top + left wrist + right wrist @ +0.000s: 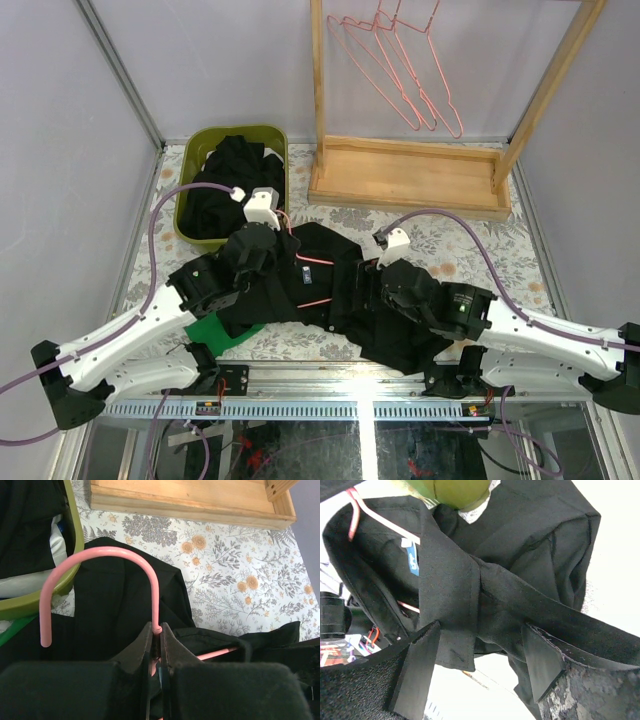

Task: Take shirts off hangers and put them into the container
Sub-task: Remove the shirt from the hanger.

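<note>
- Bench (pixel 520 235), floral-print top, carries everything; both arm bases are at its near edge.
- Wooden rack (pixel 410 175) stands at the far edge, right of middle, with its flat base on the bench and its posts rising out of the top view.
- Black shirt (pixel 345 310) lies spread on the bench mid-width, close to the near edge. It is crumpled, collar area open, and both arms lean over it.
- Container (pixel 240 131), olive green, sits at the far left corner, just left of the rack base. The shirt's far-left edge comes near its front wall.
- Shirts in container (pixel 225 175): black fabric heaped on top. The left wrist view shows a bit of white underneath.
- Green cloth (pixel 215 330), bright and flat, pokes out from under the shirt's near-left side.
- Spare hangers (pixel 410 80): three pink wire ones, bare, hanging on the rack.
- Pink hanger (pixel 105 551) is inside the shirt on the bench, its hook sticking out at the collar. Wire shows through the open front.
- Left gripper (pixel 156 632) is clenched tight on the pink hanger's neck, just below the hook.
- Right gripper (pixel 480 645) is released, jaws wide apart, with a fold of the shirt's front in the gap between them.
- Blue label (pixel 412 562) is inside the collar.
</note>
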You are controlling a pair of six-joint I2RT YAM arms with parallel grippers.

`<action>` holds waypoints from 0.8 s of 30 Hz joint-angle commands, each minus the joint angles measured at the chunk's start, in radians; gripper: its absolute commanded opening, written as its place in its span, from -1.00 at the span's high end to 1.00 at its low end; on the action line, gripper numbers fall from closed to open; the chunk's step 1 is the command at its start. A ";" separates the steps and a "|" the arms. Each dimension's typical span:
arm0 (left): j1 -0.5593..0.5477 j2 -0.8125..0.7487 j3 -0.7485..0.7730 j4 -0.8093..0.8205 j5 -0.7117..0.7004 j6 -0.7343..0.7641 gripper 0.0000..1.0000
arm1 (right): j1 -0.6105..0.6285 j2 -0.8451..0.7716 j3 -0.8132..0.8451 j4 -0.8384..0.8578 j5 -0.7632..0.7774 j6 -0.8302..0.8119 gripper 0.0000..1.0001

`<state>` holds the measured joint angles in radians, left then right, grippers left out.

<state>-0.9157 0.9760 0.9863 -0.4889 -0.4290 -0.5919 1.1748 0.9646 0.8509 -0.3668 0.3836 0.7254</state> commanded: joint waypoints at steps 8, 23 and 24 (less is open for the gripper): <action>-0.016 0.046 0.067 -0.018 0.061 0.014 1.00 | 0.011 0.063 -0.052 0.167 0.162 0.058 -0.39; -0.020 0.027 0.081 -0.067 0.115 0.130 1.00 | 0.011 -0.211 -0.268 0.269 0.326 0.112 1.00; -0.019 0.032 0.086 -0.082 0.113 0.143 1.00 | 0.011 -0.231 -0.277 0.243 0.344 0.124 1.00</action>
<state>-0.9295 1.0142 1.0252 -0.5358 -0.3466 -0.5354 1.1820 0.8078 0.5896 -0.1104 0.5697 0.7998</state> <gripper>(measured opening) 0.025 0.019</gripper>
